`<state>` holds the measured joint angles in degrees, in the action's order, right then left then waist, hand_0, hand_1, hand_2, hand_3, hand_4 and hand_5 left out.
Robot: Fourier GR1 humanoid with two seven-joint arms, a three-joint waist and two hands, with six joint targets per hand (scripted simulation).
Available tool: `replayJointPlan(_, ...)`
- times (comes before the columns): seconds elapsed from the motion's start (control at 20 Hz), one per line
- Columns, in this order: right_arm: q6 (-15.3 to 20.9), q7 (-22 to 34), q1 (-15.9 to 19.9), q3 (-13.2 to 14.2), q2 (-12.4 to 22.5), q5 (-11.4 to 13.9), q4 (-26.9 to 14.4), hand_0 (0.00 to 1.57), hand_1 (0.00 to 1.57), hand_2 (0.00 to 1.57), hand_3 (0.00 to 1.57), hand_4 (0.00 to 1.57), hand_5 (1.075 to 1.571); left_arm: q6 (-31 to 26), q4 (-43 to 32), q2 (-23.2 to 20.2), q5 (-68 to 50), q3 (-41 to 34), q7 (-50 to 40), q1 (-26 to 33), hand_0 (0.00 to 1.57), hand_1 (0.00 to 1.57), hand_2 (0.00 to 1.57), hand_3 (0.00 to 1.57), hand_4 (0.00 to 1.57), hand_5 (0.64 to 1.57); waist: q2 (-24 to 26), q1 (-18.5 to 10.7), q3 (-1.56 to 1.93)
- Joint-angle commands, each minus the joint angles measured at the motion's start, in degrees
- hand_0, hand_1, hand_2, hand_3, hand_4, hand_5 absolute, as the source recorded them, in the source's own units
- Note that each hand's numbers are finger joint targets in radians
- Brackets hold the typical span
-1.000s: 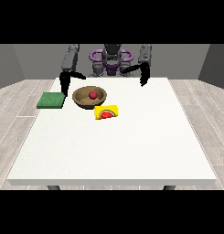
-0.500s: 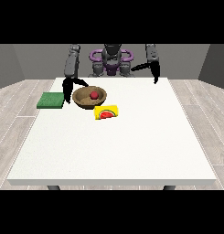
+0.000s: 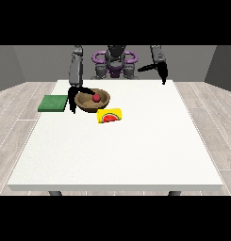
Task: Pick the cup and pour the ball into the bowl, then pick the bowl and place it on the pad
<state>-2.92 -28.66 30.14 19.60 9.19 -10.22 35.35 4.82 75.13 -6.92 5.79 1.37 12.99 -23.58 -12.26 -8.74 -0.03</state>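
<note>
The ball (image 3: 96,98) already lies inside the bowl (image 3: 92,100), so the pouring part looks finished; the cup lies on its side on the bench (image 3: 136,150); the bowl stands on the bench just beside the green pad (image 3: 53,103), not yet on it, so the second part remains. The hand at the view's left (image 3: 74,96) is at the bowl's rim nearest the pad, fingers spread around that edge, though whether they grip it I cannot tell; the hand at the view's right (image 3: 160,71) hangs raised and well apart, holding nothing, its fingers unclear. The yellow cup with a watermelon print (image 3: 110,115) lies just in front of the bowl.
</note>
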Motion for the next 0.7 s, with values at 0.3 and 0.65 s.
replayJointPlan(0.3,17.92,3.83,-5.0,-2.4,4.36,9.17,-6.52,1.57,1.57,1.57,1.51,0.89,1.526,-1.99,4.15,0.58,-0.51,1.73,-0.5,-2.23,0.0,0.0,0.0,0.0,0.52,1.557,-5.11,-5.13,-0.13)
replayJointPlan(0.65,28.95,17.73,-2.61,-7.94,4.82,16.39,-3.64,1.57,1.57,1.57,1.26,0.9,1.566,-4.58,-1.4,-0.41,-2.94,-0.43,-0.64,-0.37,0.0,0.0,0.0,0.0,0.9,1.466,3.51,-5.93,-0.29)
